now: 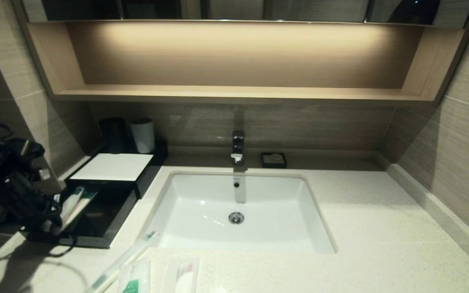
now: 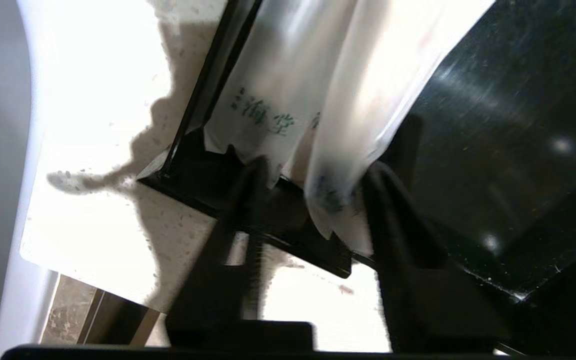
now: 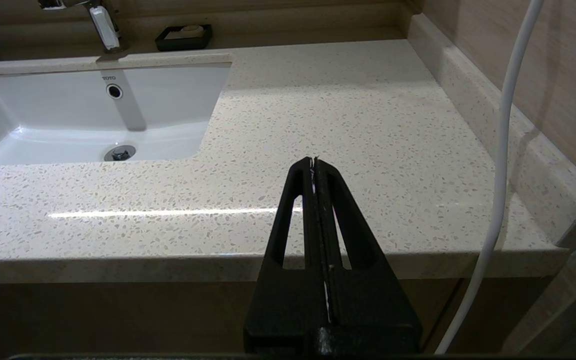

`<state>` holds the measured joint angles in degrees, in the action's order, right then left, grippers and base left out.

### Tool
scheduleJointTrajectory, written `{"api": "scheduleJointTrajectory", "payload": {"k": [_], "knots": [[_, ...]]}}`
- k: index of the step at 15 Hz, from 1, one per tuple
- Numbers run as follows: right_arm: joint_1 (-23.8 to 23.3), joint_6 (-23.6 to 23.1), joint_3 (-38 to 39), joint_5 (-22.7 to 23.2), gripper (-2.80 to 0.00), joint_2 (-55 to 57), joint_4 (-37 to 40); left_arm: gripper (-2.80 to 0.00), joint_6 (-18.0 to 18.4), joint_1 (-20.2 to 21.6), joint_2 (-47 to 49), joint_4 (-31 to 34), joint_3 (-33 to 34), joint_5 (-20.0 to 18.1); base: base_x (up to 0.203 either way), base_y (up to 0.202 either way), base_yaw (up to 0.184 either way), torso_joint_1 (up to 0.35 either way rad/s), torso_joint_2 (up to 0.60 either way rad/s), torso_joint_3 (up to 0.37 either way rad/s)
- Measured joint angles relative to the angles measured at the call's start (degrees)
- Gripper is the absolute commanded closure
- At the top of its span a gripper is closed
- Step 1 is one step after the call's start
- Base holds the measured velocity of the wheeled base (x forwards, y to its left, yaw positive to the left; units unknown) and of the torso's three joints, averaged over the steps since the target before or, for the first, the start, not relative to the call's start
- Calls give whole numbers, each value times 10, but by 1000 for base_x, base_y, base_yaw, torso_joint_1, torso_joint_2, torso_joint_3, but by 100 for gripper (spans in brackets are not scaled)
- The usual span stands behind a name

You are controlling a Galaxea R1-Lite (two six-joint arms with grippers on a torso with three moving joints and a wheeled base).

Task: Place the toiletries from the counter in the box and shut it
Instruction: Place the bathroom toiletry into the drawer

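The main risk is that the toothbrush packet (image 2: 348, 125) in the left gripper (image 2: 313, 195) is hanging over the drawer's front corner rather than well inside the box (image 1: 108, 167). If it is being let go here, its lower end could be catching on the black rim and tipping out onto the worktop (image 1: 381, 228), or lying across the edge and jamming the drawer when it is being pushed shut. The slippery clear wrap and the second packet (image 2: 268, 100) already lying in the drawer are adding to that risk, since one could be sliding over the other.

The left gripper is sitting at the drawer's outer front corner, its fingers (image 2: 393, 220) spread moderately, with the packet's lower end hanging between them and touching the one finger; I cannot tell whether it is being pinched or is only resting there. In the head view the left gripper (image 1: 49, 217) is hovering at the drawer's open end, in front of the box's white top panel.

Three toiletries are lying beside the sink (image 1: 242, 211), on its front edge toward the box: a long toothbrush packet (image 1: 124, 256), a green-marked sachet (image 1: 134, 278) and a packet with a white round piece (image 1: 183, 276).

The right gripper (image 3: 314, 165) is idling off the worktop's front edge, away from the box, fingers pressed together on nothing.
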<state>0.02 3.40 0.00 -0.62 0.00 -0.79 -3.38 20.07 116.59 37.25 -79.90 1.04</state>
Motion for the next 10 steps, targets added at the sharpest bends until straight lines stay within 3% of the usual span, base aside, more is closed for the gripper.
{"api": "scheduleJointTrajectory", "payload": {"k": [5,7,8,10], "knots": [[0,0,0,0,0,0,0,-280,32,-2,-14,3,2,-6,0,0,0,0,0,0],[0,0,0,0,0,0,0,-280,42,-23,-43,8,4,-9,0,0,0,0,0,0],[0,0,0,0,0,0,0,0,44,-37,-62,11,7,-9,0,0,0,0,0,0],[0,0,0,0,0,0,0,0,44,-73,-114,30,12,-5,0,0,0,0,0,0]]}}
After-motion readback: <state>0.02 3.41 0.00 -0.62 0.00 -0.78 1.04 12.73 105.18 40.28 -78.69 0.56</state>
